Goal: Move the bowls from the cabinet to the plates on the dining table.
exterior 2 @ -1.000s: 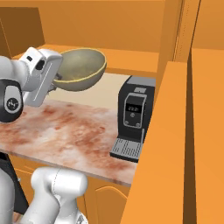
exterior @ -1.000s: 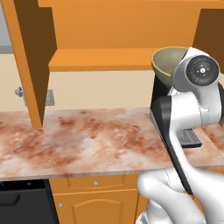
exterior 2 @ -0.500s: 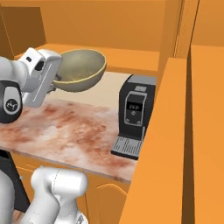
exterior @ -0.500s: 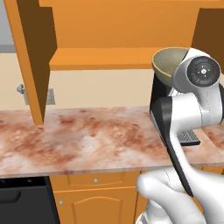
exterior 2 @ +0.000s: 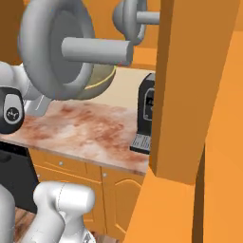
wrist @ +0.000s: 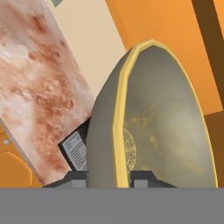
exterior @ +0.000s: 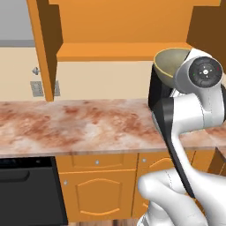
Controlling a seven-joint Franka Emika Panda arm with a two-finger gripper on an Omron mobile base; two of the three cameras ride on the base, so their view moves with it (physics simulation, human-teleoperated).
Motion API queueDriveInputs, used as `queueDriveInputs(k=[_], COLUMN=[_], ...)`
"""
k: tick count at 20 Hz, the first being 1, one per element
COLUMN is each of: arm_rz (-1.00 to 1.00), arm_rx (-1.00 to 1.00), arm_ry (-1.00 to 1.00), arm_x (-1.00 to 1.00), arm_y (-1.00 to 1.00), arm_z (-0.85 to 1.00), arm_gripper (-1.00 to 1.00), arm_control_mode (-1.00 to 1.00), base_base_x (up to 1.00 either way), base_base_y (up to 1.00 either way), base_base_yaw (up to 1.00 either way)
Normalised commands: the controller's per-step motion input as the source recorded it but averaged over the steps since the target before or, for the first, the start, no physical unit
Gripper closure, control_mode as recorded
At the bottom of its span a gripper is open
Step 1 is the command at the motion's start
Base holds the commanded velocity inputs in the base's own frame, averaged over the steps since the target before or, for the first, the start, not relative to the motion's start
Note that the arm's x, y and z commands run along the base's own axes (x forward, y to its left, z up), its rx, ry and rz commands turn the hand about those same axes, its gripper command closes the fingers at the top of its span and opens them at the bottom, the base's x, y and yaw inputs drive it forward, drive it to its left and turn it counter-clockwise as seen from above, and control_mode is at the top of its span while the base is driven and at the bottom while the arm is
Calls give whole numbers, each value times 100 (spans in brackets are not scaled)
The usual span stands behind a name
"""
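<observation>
Base shifted, views changed | bowl (wrist: 162,122) rim between fingers (wrist: 78,177) | above counter (exterior: 79,126)

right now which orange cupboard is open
The wall cabinet above the counter: its door stands swung out, showing the shelf. The cupboards under the counter are shut.

The white arm rises from its base, elbow bent, wrist raised high. Its gripper (wrist: 119,177) is clamped on the rim of a bowl (wrist: 175,131), one finger (wrist: 78,177) outside the wall, the other inside, holding it aloft.
</observation>
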Motion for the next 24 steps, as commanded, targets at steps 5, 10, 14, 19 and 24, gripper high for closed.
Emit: queueDriveInputs(k=[5,10,14,19,24], arm_rz=[0,0,0,0,0], arm_rx=[0,0,0,0,0], arm_ry=[0,0,0,0,0], arm_x=[0,0,0,0,0], arm_y=[0,0,0,0,0], arm_z=[0,0,0,0,0], arm_gripper=[100,100,100,100,100], arm_control_mode=[100,100,100,100,100], base_base_x=[-61,-40,-30,-32,-38], base_base_y=[18,44,57,54,52], base_base_yaw=[7,16,21,26,26])
